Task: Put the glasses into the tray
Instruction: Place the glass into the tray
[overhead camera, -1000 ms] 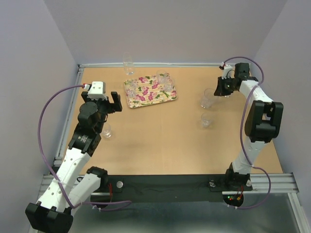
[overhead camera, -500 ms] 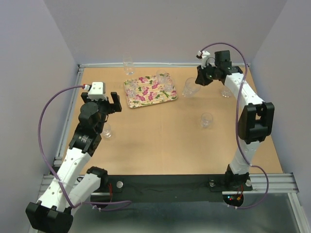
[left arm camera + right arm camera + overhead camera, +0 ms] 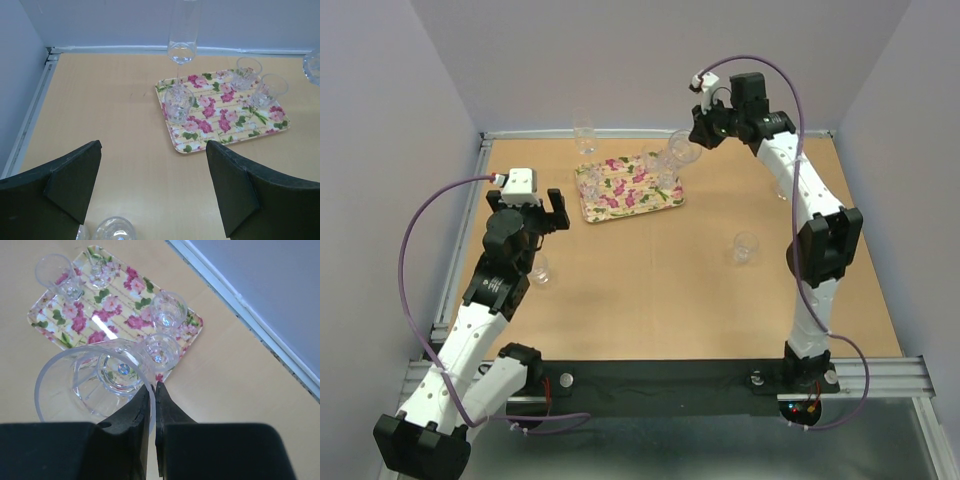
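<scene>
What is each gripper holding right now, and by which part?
Right gripper pinches a glass by its rim; left gripper is open, holding nothing.

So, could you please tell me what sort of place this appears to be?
Probably a robotics lab test cell: two robot arms bolted at the edge of a wooden tabletop, plain walls boxing it in, a flowered tray as prop.

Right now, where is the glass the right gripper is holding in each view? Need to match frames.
Top external: held glass at the far right corner of the tray.
Right wrist: held glass fills the lower left, its rim pinched by the right gripper, with the tray beyond.
Left wrist: probably the clear glass cut off at the right edge; only a sliver shows.
Shared landmark: the floral tray, in all three views.
</scene>
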You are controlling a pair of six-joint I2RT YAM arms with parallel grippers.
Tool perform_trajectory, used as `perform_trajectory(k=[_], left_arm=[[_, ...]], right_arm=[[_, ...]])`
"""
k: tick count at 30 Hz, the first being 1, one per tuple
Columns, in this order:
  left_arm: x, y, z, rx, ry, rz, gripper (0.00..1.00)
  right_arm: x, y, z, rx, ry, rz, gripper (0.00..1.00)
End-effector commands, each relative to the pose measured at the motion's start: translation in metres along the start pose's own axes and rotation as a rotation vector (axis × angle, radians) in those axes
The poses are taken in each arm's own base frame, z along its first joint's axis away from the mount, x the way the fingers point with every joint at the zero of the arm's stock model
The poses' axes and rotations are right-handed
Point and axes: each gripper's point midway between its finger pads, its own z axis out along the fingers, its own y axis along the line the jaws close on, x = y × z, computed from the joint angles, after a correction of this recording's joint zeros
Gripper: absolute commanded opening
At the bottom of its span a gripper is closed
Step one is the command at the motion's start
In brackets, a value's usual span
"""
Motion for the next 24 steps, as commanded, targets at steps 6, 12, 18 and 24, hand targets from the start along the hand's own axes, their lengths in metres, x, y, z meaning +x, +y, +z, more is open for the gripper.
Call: perform_trajectory(k=[6,12,18,24], left_arm=[[-0.012,0.008,0.002,-0.038,-0.056,0.002,0.97],[-0.011,0.01,0.002,-0.046,-0.054,0.002,0.97],[-0.013,0.012,0.002,-0.052,-0.06,0.0,0.97],[-0.013,0.013,0.001,-0.058,-0.061,-0.002,0.97]], right_arm=[[-0.056,0.019,0.026,-0.013,-0.108,-0.097,0.0],[-0.058,0.034,0.052,-0.027,-0.107,-0.117,0.0],[-0.062,0.05,0.071,-0.038,-0.115,-0.137,0.0],[-0.06,0.059,0.088,-0.044,-0.113,-0.141,0.01]])
